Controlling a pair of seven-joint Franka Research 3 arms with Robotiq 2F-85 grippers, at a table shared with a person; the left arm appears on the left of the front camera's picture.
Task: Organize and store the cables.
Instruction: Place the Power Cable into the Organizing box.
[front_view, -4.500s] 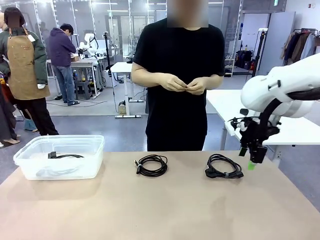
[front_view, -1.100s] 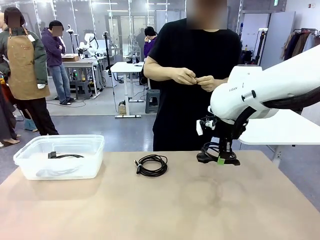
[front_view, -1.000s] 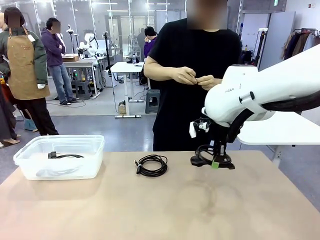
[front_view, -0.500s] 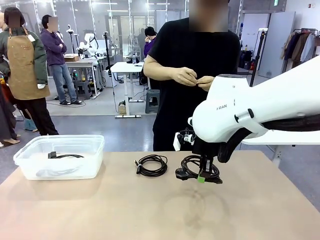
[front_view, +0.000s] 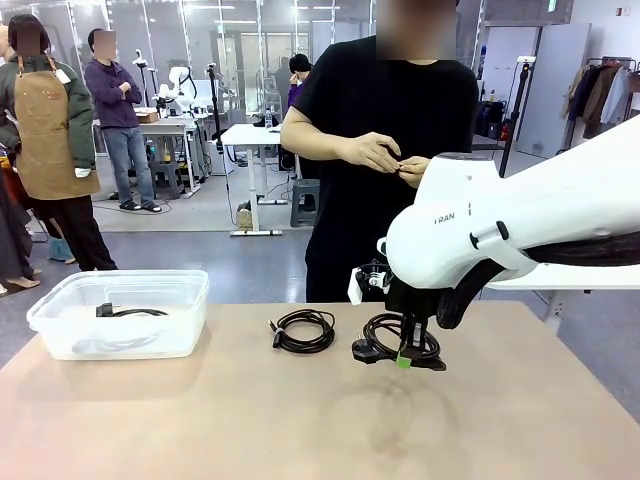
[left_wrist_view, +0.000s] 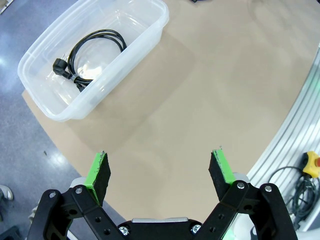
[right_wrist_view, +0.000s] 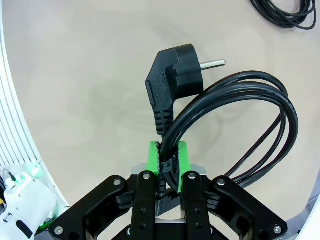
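Right gripper (right_wrist_view: 168, 157), pinched shut on a cable coil (right_wrist_view: 240, 84), has carried it leftward toward the bin (front_view: 190, 300). Left gripper (left_wrist_view: 161, 170) gapes empty

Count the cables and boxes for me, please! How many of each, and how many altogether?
Black cable coils: 3 (boxed coil, loose coil lying on the table, held coil pinched in the right gripper)
Clear plastic box: 1
Total: 4
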